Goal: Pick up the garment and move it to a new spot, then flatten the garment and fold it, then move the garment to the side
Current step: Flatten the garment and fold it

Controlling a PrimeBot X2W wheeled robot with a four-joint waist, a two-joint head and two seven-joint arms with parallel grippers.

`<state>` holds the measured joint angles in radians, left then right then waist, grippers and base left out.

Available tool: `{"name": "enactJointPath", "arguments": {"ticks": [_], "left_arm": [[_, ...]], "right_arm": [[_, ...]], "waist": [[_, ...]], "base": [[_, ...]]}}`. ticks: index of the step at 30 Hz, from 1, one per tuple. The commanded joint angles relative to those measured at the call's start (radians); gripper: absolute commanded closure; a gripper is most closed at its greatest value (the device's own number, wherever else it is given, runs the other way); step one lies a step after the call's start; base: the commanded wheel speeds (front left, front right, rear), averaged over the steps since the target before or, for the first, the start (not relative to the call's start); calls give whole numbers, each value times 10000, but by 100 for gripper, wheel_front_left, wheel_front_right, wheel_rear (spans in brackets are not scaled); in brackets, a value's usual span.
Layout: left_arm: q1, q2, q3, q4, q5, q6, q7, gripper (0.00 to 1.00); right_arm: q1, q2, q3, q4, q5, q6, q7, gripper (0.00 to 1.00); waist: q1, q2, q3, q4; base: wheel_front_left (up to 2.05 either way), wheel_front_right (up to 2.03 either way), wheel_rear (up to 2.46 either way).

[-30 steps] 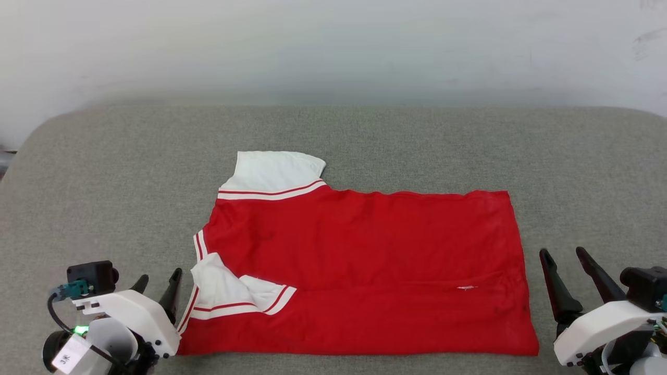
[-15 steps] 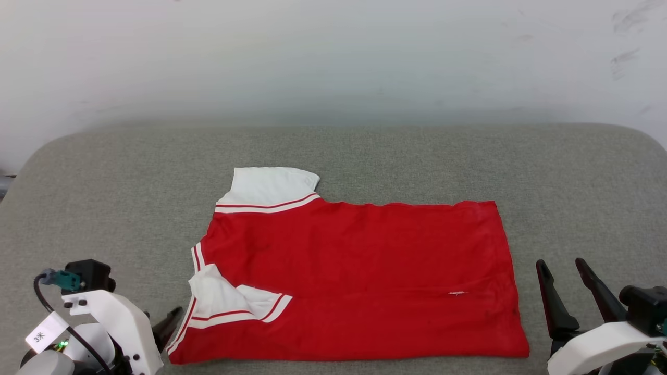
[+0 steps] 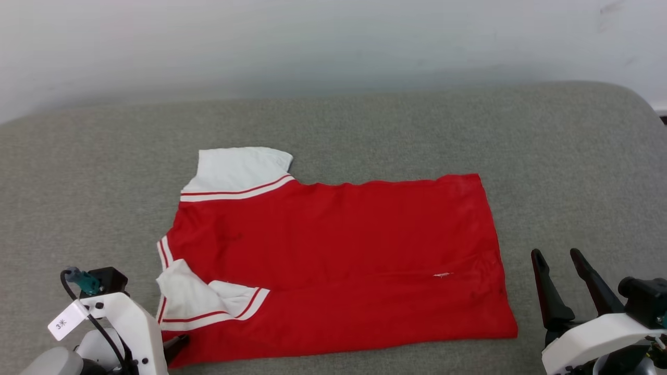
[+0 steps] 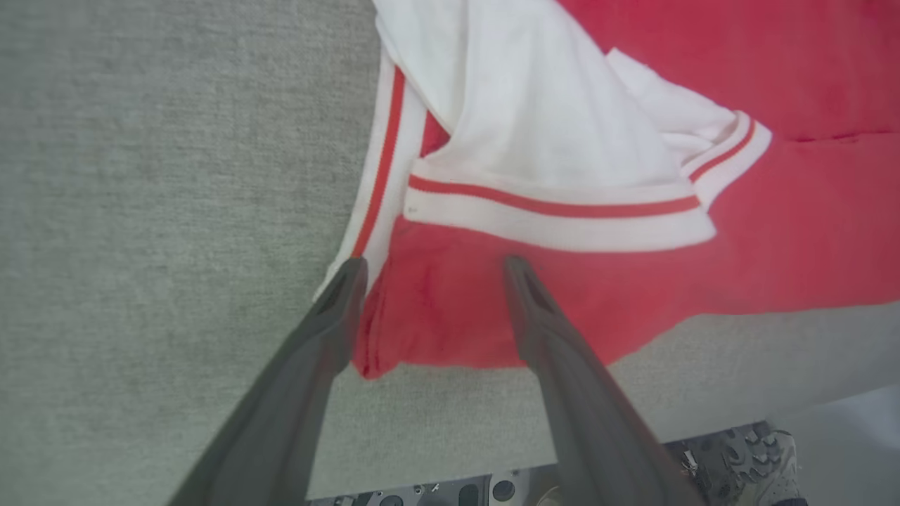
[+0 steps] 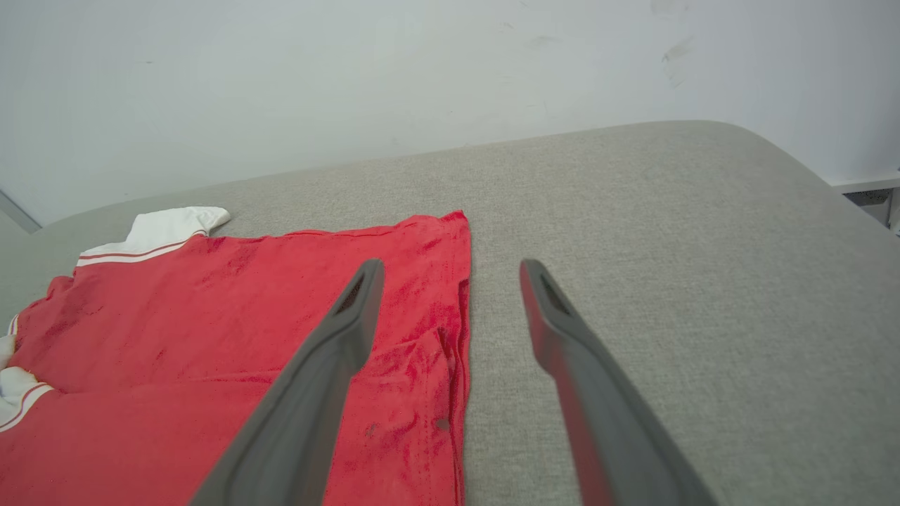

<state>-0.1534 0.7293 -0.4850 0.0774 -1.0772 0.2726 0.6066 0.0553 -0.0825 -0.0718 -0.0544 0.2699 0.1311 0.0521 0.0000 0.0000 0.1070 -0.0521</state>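
**Jersey flat on desk, both grippers wide open, nothing held**

- The garment (image 3: 338, 250) lies spread on the grey fabric-covered desk (image 3: 365, 130), roughly centre and a bit toward the robot's left. Mostly plain red side up, few wrinkles. No number print visible.
- Orientation: collar/sleeve end toward the robot's left, straight hem toward its right.
- Far white sleeve (image 3: 237, 166) sticks out flat past the far-left edge, with striped trim where it meets the red.
- Near white sleeve (image 3: 200, 299) is folded in over the red body at the near-left corner, a bit rumpled. Its striped cuff points toward the middle.
- Tiny white logo (image 3: 443, 274) sits on the red, near-right part.
- Left gripper (image 4: 429, 263): fingers spread wide, empty. In the left wrist view the tips straddle the jersey's near-left corner, one at the striped edge trim, the other over red fabric just below the folded sleeve's cuff. Can't tell if the tips touch the cloth.
- Right gripper (image 3: 556, 255): fingers spread wide, empty. It is over bare desk just beside the hem's near-right corner, clear of the fabric in the head view.
- Pale wall (image 3: 312, 41) behind the desk's far edge.
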Motion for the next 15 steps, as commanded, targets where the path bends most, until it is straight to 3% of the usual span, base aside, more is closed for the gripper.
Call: {"name": "enactJointPath", "arguments": {"ticks": [1,9,10,12,15], "left_arm": [[-183,-57,-89,208,89,31,102,0],[-410,-563,-574,846,70,-296,347,0],[-436,-674,-627,896,75,-369,315,50],[-489,-844,-732,978,65,-538,269,100],[-572,-971,-748,1026,99,-747,86,100]], "right_arm": [[-211,84,-31,93,79,-8,-86,0],[-558,139,-57,384,337,-8,-98,0],[-593,135,-69,432,378,-8,-38,0],[-607,31,-162,521,403,-8,82,0],[-687,-69,-282,638,421,-8,216,0]], "waist": [[0,0,336,-162],[0,0,867,-307],[0,0,905,-310],[0,0,934,-298],[0,0,909,-251]], "base": [[0,0,0],[0,0,0],[0,0,0],[0,0,0],[0,0,0]]}}
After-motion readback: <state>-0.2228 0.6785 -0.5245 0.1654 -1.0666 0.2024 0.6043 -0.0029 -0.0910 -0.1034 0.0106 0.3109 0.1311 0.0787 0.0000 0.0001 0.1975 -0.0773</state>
